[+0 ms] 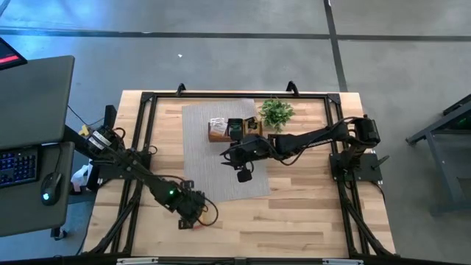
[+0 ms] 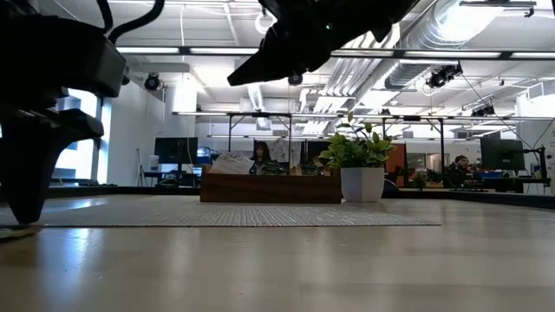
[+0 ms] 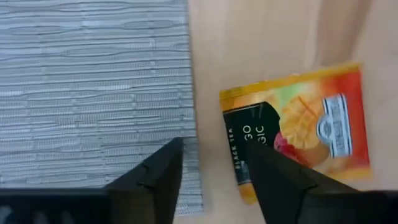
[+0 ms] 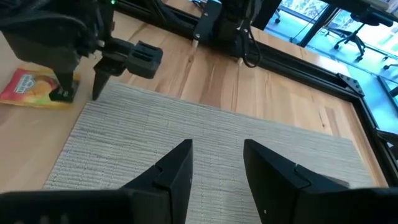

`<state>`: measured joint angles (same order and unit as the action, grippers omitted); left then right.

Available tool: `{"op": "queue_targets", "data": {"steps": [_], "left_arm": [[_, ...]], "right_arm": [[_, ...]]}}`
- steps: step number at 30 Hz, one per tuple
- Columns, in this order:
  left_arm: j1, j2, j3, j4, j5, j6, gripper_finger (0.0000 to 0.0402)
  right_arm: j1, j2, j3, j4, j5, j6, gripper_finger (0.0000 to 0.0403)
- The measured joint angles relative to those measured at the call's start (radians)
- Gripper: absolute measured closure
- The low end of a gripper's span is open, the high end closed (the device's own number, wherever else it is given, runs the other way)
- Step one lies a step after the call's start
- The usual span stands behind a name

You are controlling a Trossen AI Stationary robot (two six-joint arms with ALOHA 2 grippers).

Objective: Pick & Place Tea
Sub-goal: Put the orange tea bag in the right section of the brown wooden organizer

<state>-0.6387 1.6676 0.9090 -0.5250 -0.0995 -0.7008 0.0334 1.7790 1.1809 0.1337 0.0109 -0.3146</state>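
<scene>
An orange tea sachet (image 3: pixel 311 124) with a mango print and a black end lies flat on the bare wood, just off the grey mat's (image 3: pixel 93 81) edge. My left gripper (image 3: pixel 211 180) stands open over it and points down. One finger is above the mat's edge and the other above the sachet's black end. From the right wrist view the same sachet (image 4: pixel 28 87) lies beside my left gripper (image 4: pixel 81 90). My right gripper (image 4: pixel 217 168) hangs open above the mat with nothing between its fingers. More tea sachets (image 1: pixel 218 125) sit in the wooden tray (image 1: pixel 232 136). My left gripper comes at the sachet from above with its fingers apart. One finger (image 3: pixel 280 180) covers the sachet's black-printed end (image 3: pixel 239 143). I cannot tell whether that finger touches it. The sachet lies flat on the table.
A small green potted plant (image 1: pixel 277 112) stands at the tray's right, at the mat's far corner. A black metal frame (image 1: pixel 147 99) runs around the tabletop. Bare wood stretches along the near edge (image 1: pixel 294 228). A desk with a keyboard and a mouse (image 1: pixel 22 165) stands left of the table.
</scene>
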Motion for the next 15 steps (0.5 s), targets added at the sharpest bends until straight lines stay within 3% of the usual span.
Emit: {"op": "queue_targets", "data": {"steps": [5, 15], "left_arm": [[-0.002, -0.001, 0.001, 0.010, 0.020, 0.015, 0.0201], [-0.003, -0.002, 0.096, -0.021, 0.092, -0.066, 0.0197]], "right_arm": [[0.000, 0.000, 0.000, -0.013, 0.000, 0.000, 0.0263], [0.000, 0.000, 0.000, -0.014, 0.000, 0.001, 0.0263]]}}
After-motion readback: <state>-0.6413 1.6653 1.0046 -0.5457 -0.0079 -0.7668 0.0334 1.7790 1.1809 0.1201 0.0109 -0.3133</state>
